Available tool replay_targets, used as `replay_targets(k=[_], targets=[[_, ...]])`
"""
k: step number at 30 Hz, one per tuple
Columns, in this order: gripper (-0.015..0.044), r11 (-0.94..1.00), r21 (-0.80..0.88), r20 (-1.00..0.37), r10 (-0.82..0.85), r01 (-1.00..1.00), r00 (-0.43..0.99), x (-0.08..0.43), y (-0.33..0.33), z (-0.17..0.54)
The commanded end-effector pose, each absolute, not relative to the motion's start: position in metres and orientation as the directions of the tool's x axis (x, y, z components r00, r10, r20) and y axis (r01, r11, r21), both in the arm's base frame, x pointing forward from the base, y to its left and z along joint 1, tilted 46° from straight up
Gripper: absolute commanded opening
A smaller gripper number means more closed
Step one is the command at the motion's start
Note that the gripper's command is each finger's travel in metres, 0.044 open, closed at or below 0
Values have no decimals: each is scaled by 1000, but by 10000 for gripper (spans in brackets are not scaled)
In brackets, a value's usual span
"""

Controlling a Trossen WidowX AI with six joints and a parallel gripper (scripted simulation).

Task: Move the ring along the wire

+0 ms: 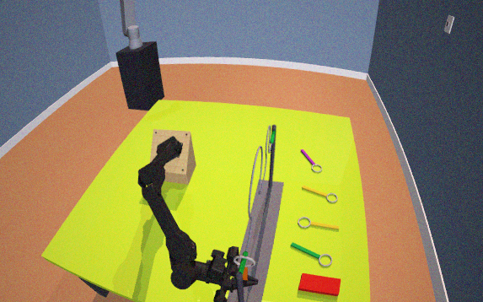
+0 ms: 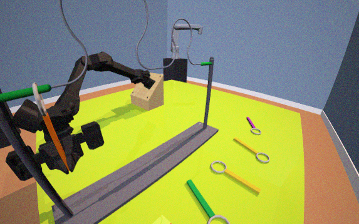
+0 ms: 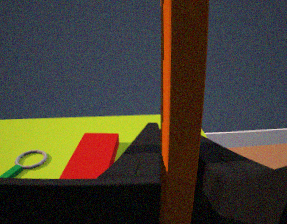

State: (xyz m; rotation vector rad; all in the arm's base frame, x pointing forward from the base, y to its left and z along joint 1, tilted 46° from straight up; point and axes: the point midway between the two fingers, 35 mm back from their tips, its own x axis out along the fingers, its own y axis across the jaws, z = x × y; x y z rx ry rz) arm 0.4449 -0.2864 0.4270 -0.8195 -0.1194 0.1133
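Note:
The ring encircles the near green part of the wire, beside the near post. Its orange handle slants down from it. My gripper is shut on the lower part of the handle, with one finger on each side in the wrist view. The thin grey wire runs in tall loops to the far green part at the far post. The ring's exact contact with the green part is unclear.
The grey base carries both posts. Right of it lie a purple-handled ring, two yellow-handled rings, a green-handled ring and a red block. The near post stands close beside my gripper.

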Motion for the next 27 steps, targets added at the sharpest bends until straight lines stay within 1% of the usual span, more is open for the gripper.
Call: replay_targets(k=[1,4,27], targets=[[-76,677,-734,62,147,-54,987,445,-286,427],[-150,677,-734,62,147,-54,987,445,-286,427],[-150,675,-735,61,148,-56,987,443,-274,435]])
